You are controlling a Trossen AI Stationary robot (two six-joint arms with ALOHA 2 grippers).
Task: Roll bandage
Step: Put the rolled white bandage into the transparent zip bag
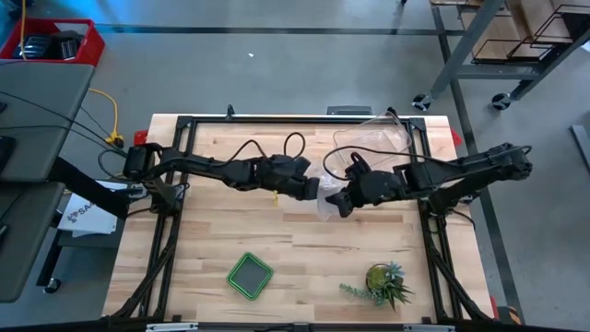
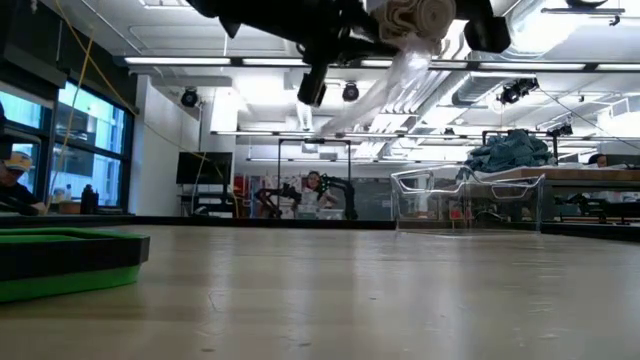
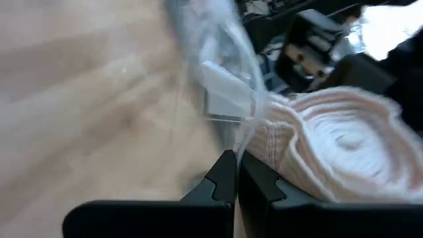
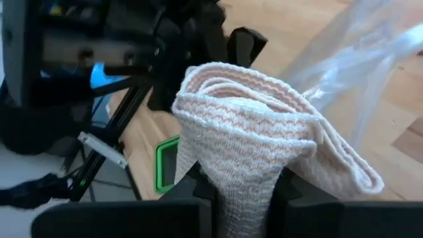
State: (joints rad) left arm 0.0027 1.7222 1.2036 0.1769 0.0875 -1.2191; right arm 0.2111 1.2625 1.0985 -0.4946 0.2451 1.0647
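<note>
The bandage (image 4: 251,112) is a thick roll of off-white ribbed cloth with pinkish lines, held high above the wooden table (image 1: 277,231) near its middle. My right gripper (image 4: 238,198) is shut on it. In the low view the roll (image 2: 415,18) sits at the top edge. A crinkly clear plastic bag (image 3: 225,79) lies against the roll and trails below it (image 2: 400,80). My left gripper (image 3: 236,175) is shut on this bag, right beside the roll (image 3: 344,152). In the high view the two grippers (image 1: 321,192) (image 1: 339,203) meet tip to tip. My left gripper pinches a thin edge of the clear bag (image 3: 239,147) between its two fingertips, right beside the roll's side. The bag hangs from the fingers and is clear of the table. My right gripper pinches the roll's lower, narrowed part (image 4: 238,175) between its two fingers, which come from the table's right, slanting down. The roll's wound end faces away from the fingers, and the whole roll is lifted clear of the table.
A clear rectangular plastic tub (image 2: 470,205) stands at the table's far right (image 1: 383,138). A green tray (image 1: 250,275) lies near the front edge, and a small potted plant (image 1: 383,281) stands at the front right. The middle of the table below the grippers is bare wood.
</note>
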